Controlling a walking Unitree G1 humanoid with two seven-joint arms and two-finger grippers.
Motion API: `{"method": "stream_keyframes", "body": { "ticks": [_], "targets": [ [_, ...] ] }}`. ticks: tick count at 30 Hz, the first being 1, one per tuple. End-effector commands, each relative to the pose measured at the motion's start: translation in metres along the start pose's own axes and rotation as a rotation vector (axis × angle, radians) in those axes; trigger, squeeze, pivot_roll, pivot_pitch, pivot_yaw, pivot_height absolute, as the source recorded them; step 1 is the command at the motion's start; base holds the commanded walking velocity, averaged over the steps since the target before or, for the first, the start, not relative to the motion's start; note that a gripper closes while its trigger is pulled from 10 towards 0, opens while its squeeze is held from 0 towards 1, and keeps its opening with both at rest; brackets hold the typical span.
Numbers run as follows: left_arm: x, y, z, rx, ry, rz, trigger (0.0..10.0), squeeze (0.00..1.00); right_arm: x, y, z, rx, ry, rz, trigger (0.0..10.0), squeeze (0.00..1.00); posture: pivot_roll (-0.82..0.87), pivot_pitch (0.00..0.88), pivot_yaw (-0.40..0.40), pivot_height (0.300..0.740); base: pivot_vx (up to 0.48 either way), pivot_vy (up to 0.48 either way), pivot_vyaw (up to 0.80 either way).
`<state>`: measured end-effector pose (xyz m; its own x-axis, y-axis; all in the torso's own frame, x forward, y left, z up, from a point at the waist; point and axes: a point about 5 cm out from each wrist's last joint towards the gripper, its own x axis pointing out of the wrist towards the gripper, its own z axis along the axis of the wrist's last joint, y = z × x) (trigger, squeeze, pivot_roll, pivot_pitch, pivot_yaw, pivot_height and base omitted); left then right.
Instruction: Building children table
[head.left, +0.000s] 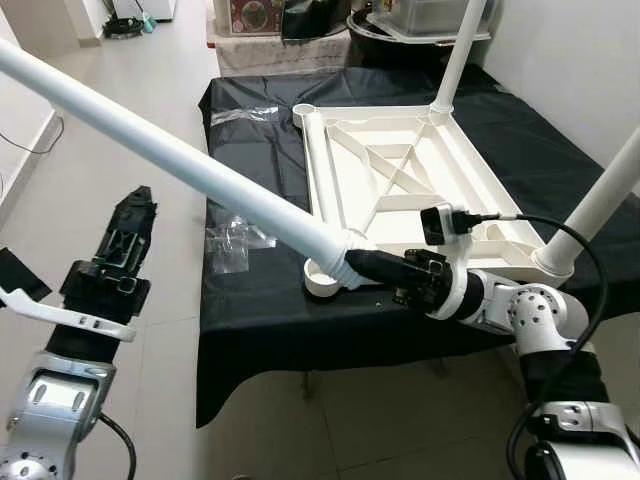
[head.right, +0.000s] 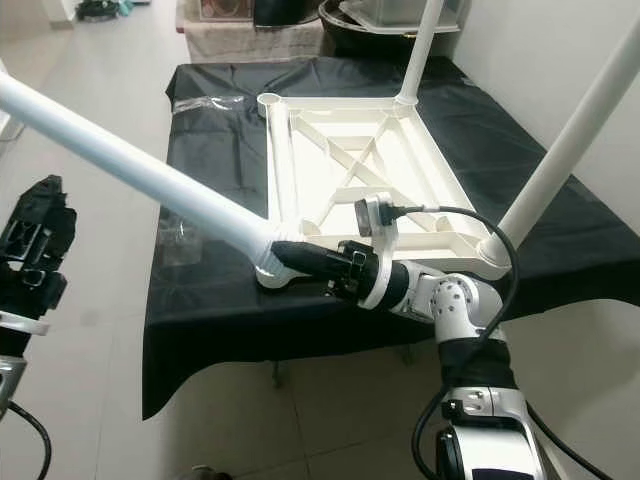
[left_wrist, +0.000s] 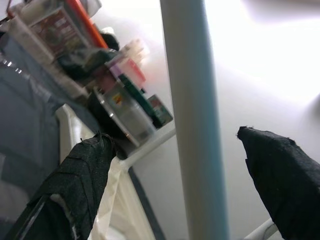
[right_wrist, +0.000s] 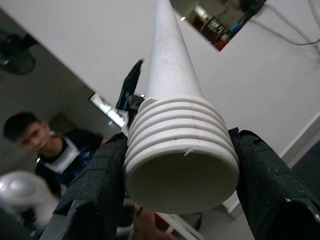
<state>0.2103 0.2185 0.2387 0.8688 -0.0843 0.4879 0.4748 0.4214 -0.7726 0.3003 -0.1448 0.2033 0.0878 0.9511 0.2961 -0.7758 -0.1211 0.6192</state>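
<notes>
The white tabletop (head.left: 400, 190) lies upside down on a black cloth (head.left: 250, 300) over a table, two legs already standing in its right-hand corner sockets. The right gripper (head.left: 362, 266) is closed on the threaded end of a third table leg (head.left: 190, 165), one black finger on each side of the ridges, holding that end just above the near-left corner socket (head.left: 322, 278) — the leg slants steeply away up and to the left rather than standing upright. The left gripper (head.left: 128, 225) hangs over the floor off the table's left edge, fingers spread apart with nothing between them. The risk, as I judge it, is cross-threading: at this tilt the threads would bite crooked or skid off the socket rim. The long free end adds leverage, so the leg could twist in the fingers or shove the tabletop along the cloth — a person stands nearby.
</notes>
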Motion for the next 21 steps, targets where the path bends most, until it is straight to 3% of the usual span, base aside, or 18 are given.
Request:
{"method": "stream_keyframes", "body": {
  "ticks": [1,21],
  "targets": [
    [-0.003,-0.001,0.007,-0.019,-0.028,-0.023,10.0,0.0,0.001,0.005,-0.003,0.006,0.019,0.044,0.0,0.0,0.06,0.111,-0.024,0.74,0.0,0.0,0.0],
    [-0.006,-0.006,0.022,-0.054,-0.032,-0.094,10.0,0.0,0.005,0.021,-0.029,0.053,0.155,0.155,0.0,0.0,0.06,0.11,-0.021,0.74,0.0,0.0,0.0]
  ]
}}
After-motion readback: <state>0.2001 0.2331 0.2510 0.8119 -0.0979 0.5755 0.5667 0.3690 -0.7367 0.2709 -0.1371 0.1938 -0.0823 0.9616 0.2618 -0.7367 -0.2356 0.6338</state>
